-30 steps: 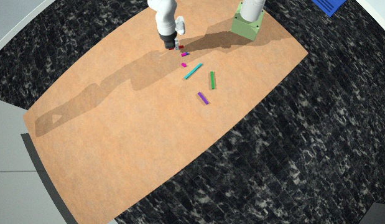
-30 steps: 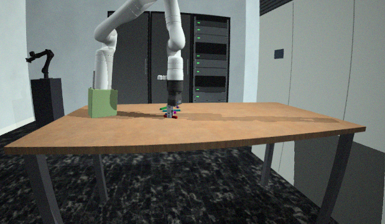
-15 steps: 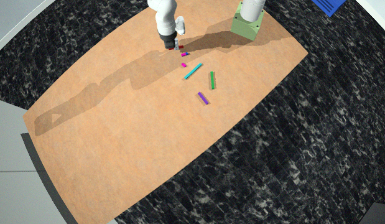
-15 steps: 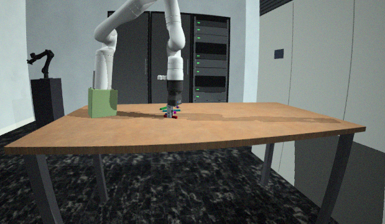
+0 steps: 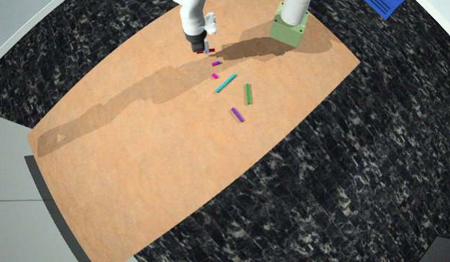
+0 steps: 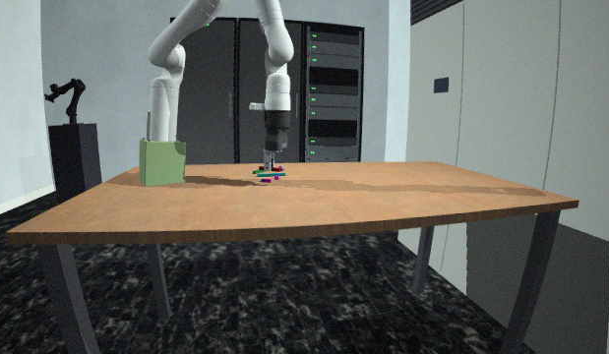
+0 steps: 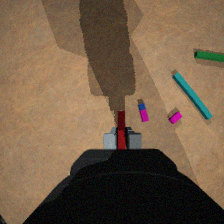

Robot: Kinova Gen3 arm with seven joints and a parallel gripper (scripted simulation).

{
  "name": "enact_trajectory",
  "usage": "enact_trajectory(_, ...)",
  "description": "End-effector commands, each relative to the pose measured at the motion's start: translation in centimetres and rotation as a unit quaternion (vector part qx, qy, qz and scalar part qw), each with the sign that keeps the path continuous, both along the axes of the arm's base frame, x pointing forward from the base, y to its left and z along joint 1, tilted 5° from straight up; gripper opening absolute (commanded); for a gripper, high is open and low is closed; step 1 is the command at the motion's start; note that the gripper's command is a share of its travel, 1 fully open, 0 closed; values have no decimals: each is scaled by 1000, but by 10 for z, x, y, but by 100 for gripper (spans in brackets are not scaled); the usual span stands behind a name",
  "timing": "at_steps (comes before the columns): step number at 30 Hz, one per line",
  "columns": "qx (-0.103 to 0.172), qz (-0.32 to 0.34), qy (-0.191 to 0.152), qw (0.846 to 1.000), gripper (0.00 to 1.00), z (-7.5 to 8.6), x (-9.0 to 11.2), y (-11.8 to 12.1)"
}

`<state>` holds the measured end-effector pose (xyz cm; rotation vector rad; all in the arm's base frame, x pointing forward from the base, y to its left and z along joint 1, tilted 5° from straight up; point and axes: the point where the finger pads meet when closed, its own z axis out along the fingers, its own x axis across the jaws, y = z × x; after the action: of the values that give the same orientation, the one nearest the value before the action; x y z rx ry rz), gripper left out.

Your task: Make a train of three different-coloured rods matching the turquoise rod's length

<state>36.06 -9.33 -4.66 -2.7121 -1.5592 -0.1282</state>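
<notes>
Claw (image 7: 121, 138) grips the red rod (image 7: 121, 122), its near end hidden behind the wrist

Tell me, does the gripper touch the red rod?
Touching: in the wrist view the fingers of the gripper are shut on the red rod.

I work in a lab or server room: tall dark equipment cabinets with lit rack units (image 6: 334, 93) behind my curved wooden tabletop (image 6: 334, 206), and a small black arm on a pedestal (image 6: 70, 98).
</notes>
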Motion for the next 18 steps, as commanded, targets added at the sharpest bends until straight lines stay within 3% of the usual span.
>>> enact_trajectory(1,-5,-6,-8,1000,24,26,2,-9)
enact_trajectory(8,-3,-6,-6,1000,24,51,-1,-10)
enact_trajectory(18,-3,-6,-6,1000,24,53,-1,-10)
